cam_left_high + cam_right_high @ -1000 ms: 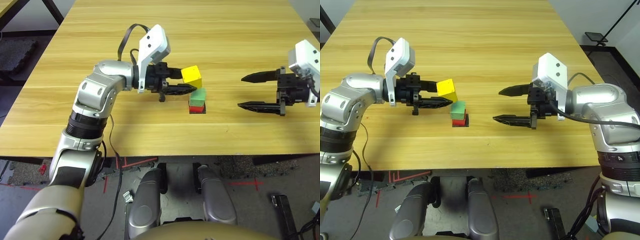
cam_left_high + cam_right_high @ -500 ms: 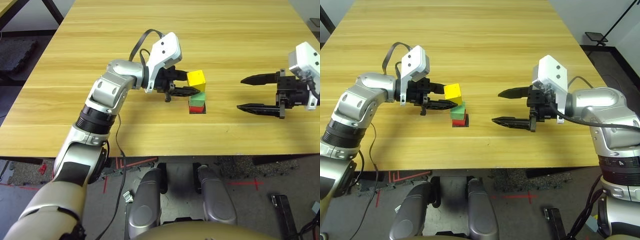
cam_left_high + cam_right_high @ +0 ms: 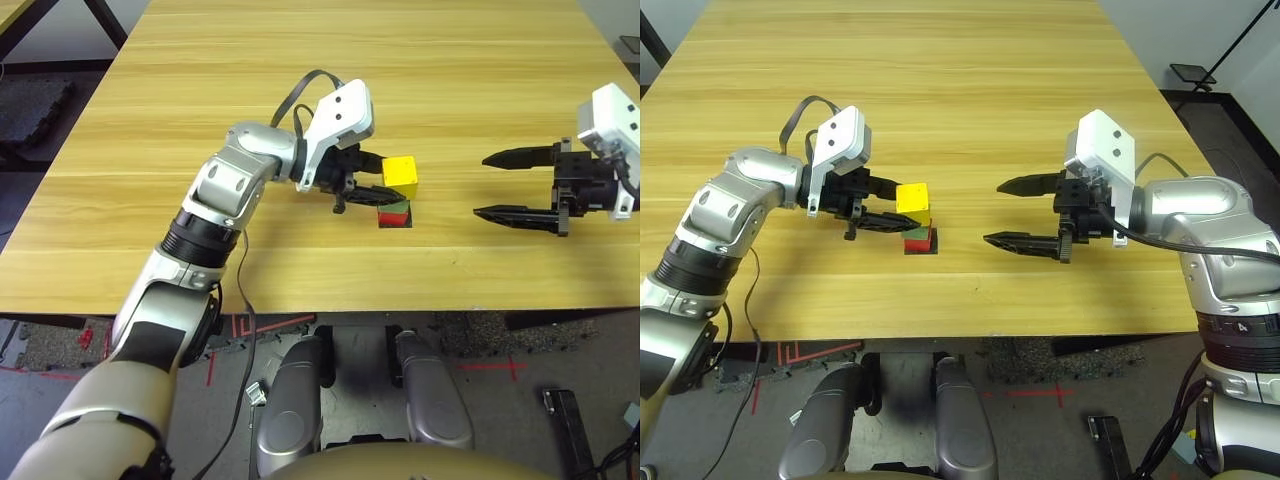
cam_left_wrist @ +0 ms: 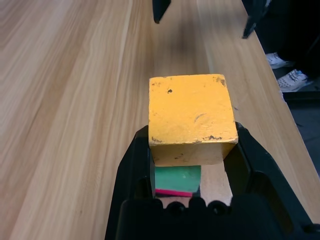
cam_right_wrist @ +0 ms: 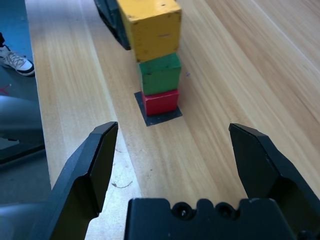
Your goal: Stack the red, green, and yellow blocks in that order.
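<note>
While the left gripper (image 3: 392,189) holds the yellow block (image 3: 400,176) over the green block (image 5: 160,74) and red block (image 5: 160,102), the right gripper (image 3: 497,185) gapes wide; all sit near the table's (image 3: 300,270) front edge.

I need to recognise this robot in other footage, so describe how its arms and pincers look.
Both arms are made of rounded silver shells with black ribbed joints between the segments. Each wrist carries a white box-shaped housing. A black cable loops from the left arm to its housing. The left pincer and right pincer each have two black, tapered, pointed fingers on a black base. No markings are readable on them.
</note>
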`<action>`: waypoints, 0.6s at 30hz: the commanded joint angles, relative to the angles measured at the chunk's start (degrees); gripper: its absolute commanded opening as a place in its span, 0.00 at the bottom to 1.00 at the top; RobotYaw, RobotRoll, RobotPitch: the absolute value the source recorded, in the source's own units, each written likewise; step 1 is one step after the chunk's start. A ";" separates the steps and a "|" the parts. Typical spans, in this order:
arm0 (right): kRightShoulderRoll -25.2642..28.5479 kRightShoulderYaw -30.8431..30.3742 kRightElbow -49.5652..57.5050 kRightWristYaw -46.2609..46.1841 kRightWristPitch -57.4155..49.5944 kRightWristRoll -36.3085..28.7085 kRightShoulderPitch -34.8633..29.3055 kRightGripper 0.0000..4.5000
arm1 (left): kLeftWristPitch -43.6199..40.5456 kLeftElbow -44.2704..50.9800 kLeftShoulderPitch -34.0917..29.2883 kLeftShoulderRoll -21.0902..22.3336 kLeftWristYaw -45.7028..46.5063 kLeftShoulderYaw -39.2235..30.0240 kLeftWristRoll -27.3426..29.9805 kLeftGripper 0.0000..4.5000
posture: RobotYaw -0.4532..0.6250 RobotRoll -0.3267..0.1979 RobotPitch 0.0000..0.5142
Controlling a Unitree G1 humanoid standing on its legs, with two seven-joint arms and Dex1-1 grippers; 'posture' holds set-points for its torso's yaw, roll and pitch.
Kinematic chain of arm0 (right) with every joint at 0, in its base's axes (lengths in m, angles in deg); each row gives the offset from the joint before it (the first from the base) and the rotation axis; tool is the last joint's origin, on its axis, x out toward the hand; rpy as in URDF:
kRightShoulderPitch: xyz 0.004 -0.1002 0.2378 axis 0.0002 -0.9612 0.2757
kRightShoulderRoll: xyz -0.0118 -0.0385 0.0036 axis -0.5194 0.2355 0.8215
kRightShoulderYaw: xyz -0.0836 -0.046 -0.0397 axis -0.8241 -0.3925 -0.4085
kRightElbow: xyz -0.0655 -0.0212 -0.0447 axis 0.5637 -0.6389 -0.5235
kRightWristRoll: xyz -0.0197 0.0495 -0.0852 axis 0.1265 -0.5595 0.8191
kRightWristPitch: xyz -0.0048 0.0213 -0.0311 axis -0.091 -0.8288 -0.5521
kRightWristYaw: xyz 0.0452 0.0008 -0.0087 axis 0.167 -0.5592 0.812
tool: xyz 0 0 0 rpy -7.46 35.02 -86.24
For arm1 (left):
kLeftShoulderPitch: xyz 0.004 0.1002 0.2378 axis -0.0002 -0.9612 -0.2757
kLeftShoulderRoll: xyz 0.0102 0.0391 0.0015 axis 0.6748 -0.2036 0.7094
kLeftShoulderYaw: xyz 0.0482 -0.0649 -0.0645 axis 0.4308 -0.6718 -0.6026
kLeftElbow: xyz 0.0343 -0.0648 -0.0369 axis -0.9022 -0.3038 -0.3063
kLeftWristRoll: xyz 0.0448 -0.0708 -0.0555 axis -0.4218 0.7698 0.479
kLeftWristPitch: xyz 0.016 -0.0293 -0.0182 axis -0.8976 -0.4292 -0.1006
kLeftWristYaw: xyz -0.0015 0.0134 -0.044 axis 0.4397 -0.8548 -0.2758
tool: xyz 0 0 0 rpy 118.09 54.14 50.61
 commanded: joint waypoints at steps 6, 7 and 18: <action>0.25 0.93 0.06 -0.14 0.11 -0.52 -0.14 1.00 | 4.49 -5.47 1.63 -0.58 -1.18 0.73 -2.11 0.45 | 0.49 0.75 0.51; 0.19 0.89 0.00 -0.14 0.13 -0.48 -0.08 1.00 | 4.69 -5.80 1.74 -0.65 -1.34 0.64 -2.22 0.45 | 0.49 0.75 0.51; -0.45 -0.03 -0.96 -0.12 0.99 0.26 0.55 1.00 | 4.66 -5.15 1.30 -0.28 -2.89 0.40 -2.64 0.45 | 0.51 0.75 0.51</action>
